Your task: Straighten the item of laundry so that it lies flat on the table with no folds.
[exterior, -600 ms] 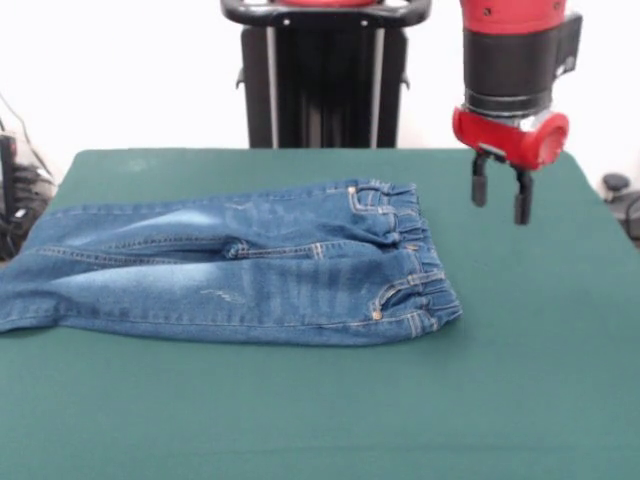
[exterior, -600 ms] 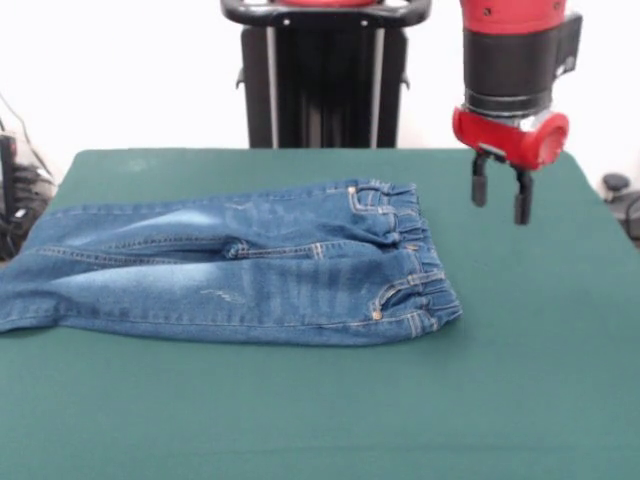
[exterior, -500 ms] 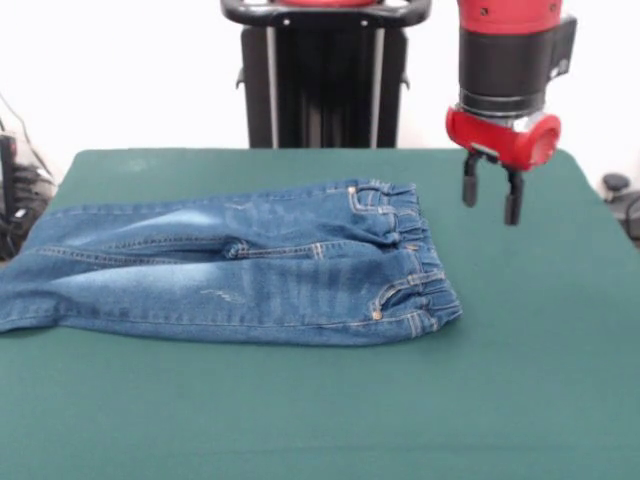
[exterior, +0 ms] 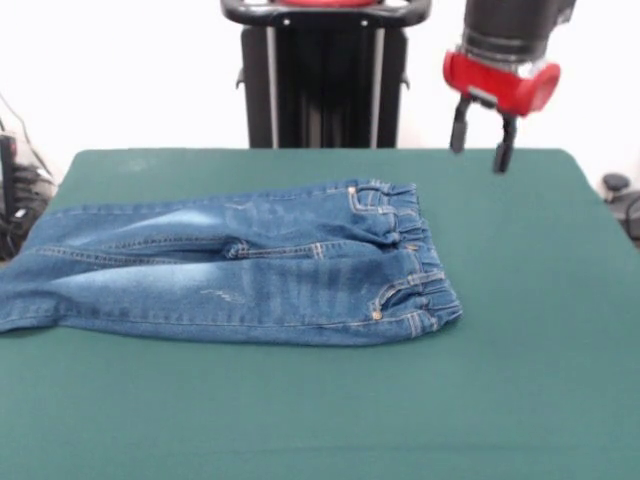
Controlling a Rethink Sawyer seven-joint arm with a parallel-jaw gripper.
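From my remote station, the small pair of blue denim jeans with orange-tan stitching [exterior: 235, 265] lies front up across the wide, dark green felt-topped counter [exterior: 520, 400], the gathered elastic waistband toward the picture's right and both legs running out to the left. One leg lies beside the other, so the garment is not doubled along its length, with faded patches showing on both legs. The leg cuffs reach the counter's left edge, and I cannot tell whether they hang over it. The waistband end sits near the middle of the counter's width, its lower corner pointing toward the right. My red and black gripper [exterior: 480, 135] hangs in the air at the upper right, above the counter's far edge and well apart from the jeans, touching nothing; its jaws stand parted with a clear gap between the two dark fingers [exterior: 501, 152], and they are empty. Bare green felt spreads to the right of the waistband all the way to the right edge, and a broad band of it runs along the near side in front of the jeans. A narrower strip shows behind the garment, up to the far edge, where the black pedestal column [exterior: 325, 75] stands against a pale wall.
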